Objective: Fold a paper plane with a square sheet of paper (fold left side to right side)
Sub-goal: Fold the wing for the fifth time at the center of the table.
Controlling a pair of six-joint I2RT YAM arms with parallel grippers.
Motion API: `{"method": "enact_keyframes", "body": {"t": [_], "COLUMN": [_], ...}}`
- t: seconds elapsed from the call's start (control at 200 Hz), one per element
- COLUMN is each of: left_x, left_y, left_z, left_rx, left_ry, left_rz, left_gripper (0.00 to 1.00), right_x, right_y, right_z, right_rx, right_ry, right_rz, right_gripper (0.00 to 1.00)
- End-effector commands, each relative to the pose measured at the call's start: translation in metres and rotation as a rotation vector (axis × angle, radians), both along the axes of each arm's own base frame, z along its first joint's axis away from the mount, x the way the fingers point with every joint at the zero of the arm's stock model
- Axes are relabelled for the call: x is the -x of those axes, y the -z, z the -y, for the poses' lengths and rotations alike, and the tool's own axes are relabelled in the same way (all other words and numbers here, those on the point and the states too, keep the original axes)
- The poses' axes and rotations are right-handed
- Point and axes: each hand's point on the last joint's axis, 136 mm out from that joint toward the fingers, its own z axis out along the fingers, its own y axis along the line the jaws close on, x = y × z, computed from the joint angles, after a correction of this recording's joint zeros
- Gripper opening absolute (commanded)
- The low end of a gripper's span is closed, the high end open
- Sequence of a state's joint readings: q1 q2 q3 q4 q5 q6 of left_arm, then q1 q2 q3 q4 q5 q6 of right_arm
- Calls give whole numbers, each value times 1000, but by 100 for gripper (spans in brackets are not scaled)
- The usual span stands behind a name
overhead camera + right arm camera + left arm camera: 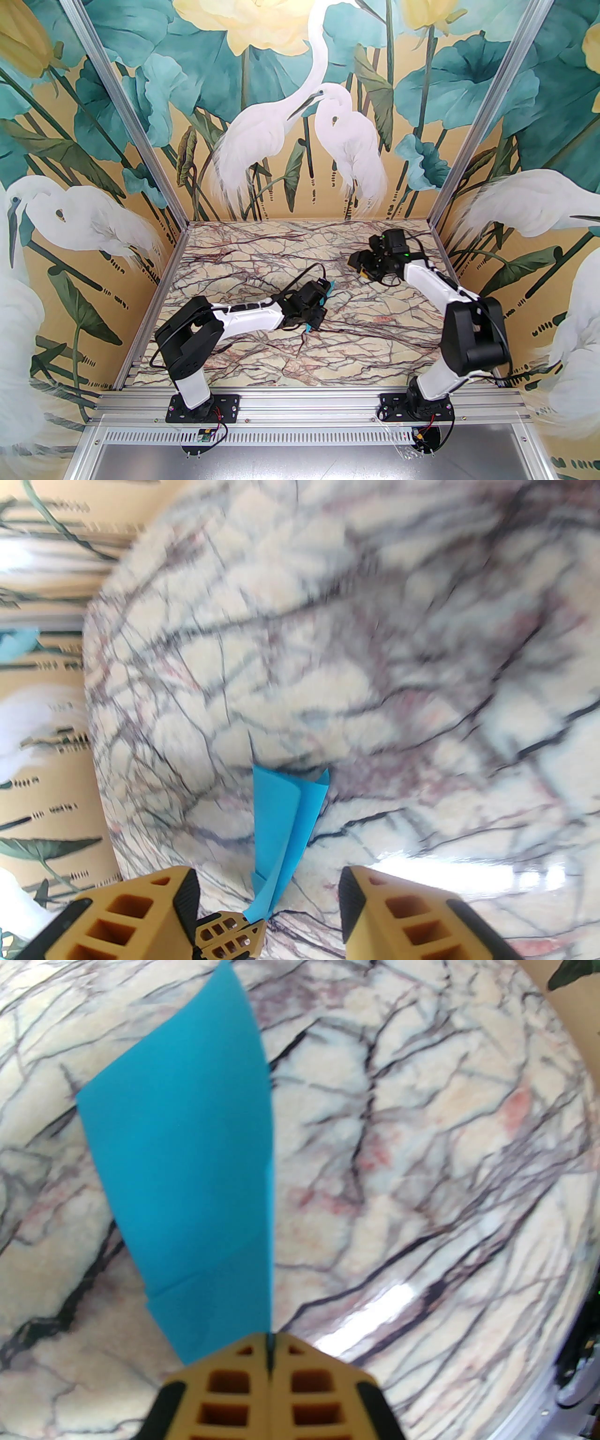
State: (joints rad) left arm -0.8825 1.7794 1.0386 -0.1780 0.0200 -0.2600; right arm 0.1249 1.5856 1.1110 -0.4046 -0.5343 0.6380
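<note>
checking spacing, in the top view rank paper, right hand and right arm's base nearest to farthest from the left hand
1. paper, pinched in the left hand
2. right hand, farther back, to the right
3. right arm's base, near edge, right side

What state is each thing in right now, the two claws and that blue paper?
left gripper: shut, pinching one end of the blue paper.
right gripper: open, holding nothing.
blue paper: folded into layers, held by the left gripper.
</note>
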Motion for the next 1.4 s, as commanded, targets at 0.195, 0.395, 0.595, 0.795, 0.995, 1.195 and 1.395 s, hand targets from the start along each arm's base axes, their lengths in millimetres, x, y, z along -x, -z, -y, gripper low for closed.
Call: {"method": "enact_keyframes", "body": {"t": [0.195,0.395,0.595,0.795,0.995,1.195,1.395], "left_x": [-17,-33,-41,-49,-57,-60,-64], "left_y": [-17,-13,-8,-6,0,6,9], "left_z": [14,16,21,21,13,10,6], "left_rx": [364,501,587,667,713,752,777], "left_ry": [22,10,9,-6,-45,-61,-80], "left_rz": [-215,-313,-376,-432,-463,-502,-514], "left_gripper": [0,0,0,0,0,0,0], "right_x": [30,38,39,33,20,10,8], "right_y": [31,44,57,71,75,87,99], "right_z": [-11,-29,-44,-48,-63,-72,-73], "right_rx": [-52,-72,-76,-69,-76,-66,-34], "right_ry": [-61,-94,-125,-112,-122,-116,-85], "right_rz": [43,78,83,67,68,42,6], "right_gripper": [57,56,56,56,56,58,61]}}
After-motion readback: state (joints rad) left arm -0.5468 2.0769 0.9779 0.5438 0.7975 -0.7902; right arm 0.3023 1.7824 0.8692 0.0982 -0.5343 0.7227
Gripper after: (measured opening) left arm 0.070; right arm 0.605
